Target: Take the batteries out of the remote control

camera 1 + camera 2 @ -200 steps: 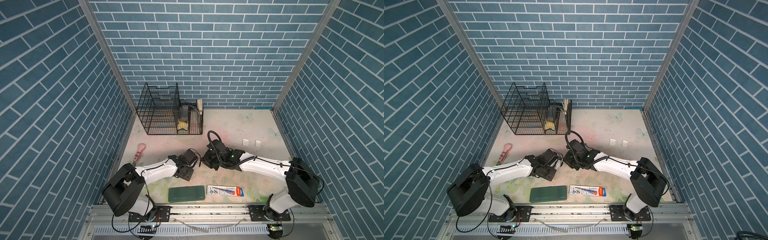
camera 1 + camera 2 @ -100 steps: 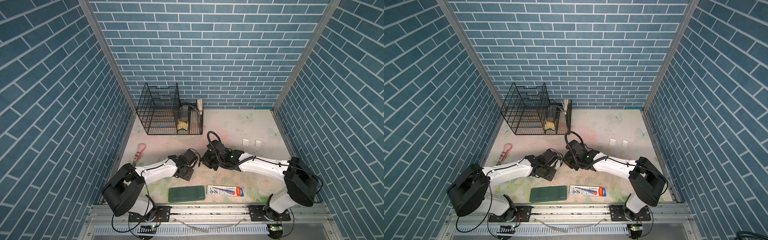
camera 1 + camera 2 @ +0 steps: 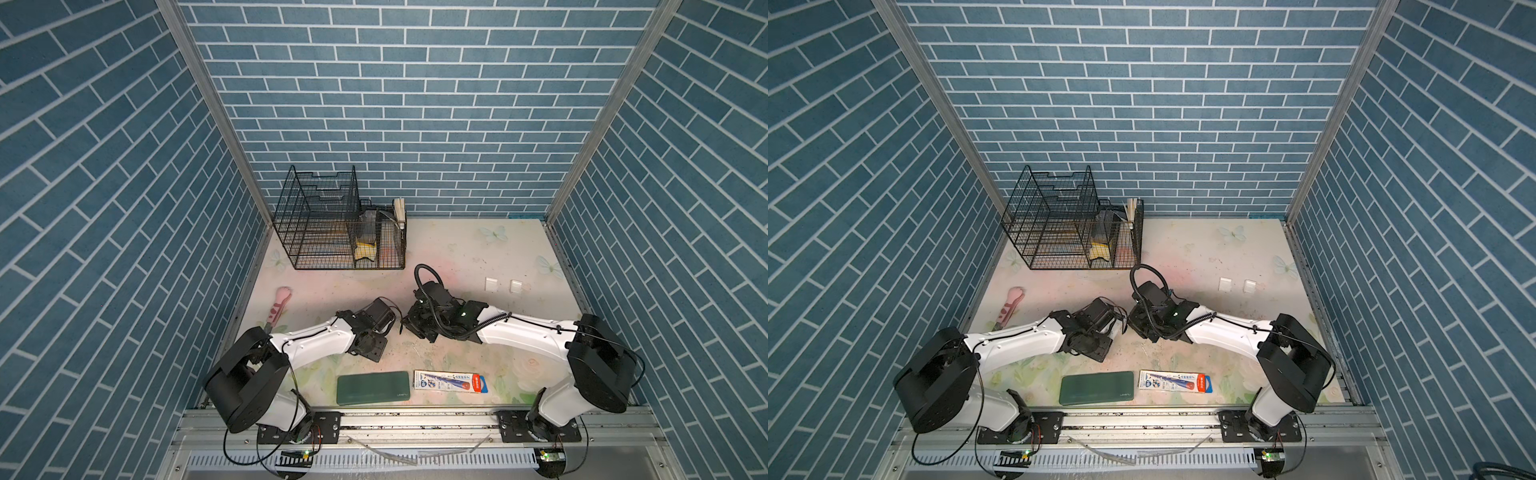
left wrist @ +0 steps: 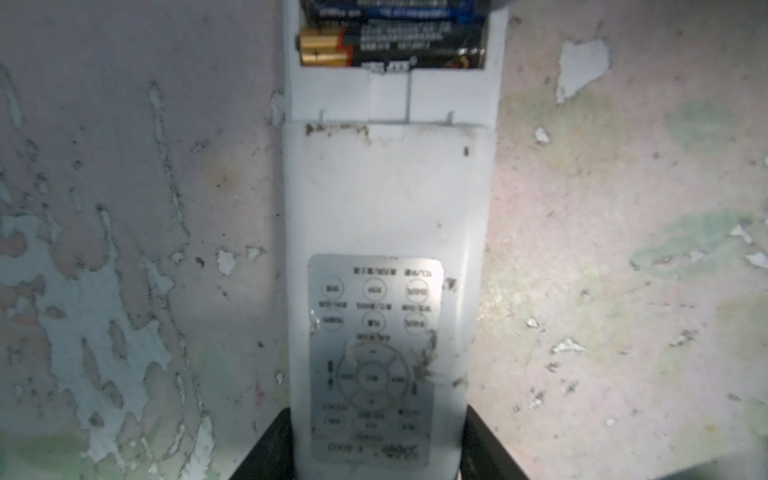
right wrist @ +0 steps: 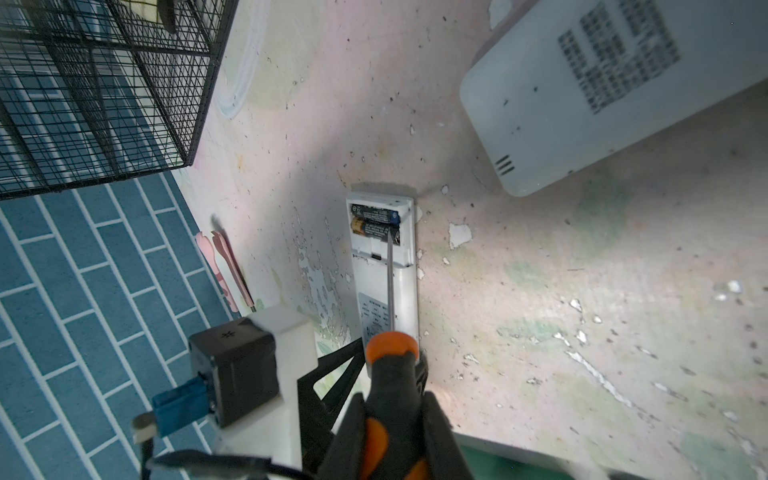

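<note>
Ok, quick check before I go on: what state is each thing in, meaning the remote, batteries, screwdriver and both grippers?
remote control: lying back up, battery compartment open.
batteries: two visible, both seated in the compartment.
screwdriver: tip at the gold-ended battery.
left gripper: shut on the remote control.
right gripper: shut on the screwdriver handle.
</note>
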Motion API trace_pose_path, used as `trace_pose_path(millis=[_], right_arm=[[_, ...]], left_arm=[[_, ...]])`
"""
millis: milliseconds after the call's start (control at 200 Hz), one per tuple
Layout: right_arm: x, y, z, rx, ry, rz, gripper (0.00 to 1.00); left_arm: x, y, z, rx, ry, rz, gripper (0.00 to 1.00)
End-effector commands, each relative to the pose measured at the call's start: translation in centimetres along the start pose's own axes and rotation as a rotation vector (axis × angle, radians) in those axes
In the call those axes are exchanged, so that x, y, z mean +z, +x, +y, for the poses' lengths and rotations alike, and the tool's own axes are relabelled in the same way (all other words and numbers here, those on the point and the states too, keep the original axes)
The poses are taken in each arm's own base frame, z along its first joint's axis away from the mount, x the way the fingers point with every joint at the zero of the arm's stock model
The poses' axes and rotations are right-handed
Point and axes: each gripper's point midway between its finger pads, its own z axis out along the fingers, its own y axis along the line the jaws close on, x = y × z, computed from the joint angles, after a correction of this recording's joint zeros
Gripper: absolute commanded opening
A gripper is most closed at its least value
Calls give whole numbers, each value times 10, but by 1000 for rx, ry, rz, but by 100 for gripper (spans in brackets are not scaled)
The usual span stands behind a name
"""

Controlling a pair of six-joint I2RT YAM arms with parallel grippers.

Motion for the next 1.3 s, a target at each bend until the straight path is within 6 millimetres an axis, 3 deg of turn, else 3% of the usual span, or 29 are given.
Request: trace_pose_path(millis=[0,980,1295], right_arm=[[-2,0,-10,32,29,-14,0],[-1,-3,-22,63,115,-34,0],[7,-3,-13,75,154,-21,0]], left_arm=[[-2,1,3,-2,-6,-8,40],[-2,2,2,3,2,-8,38],[-2,3,-2,15,22,-2,38]])
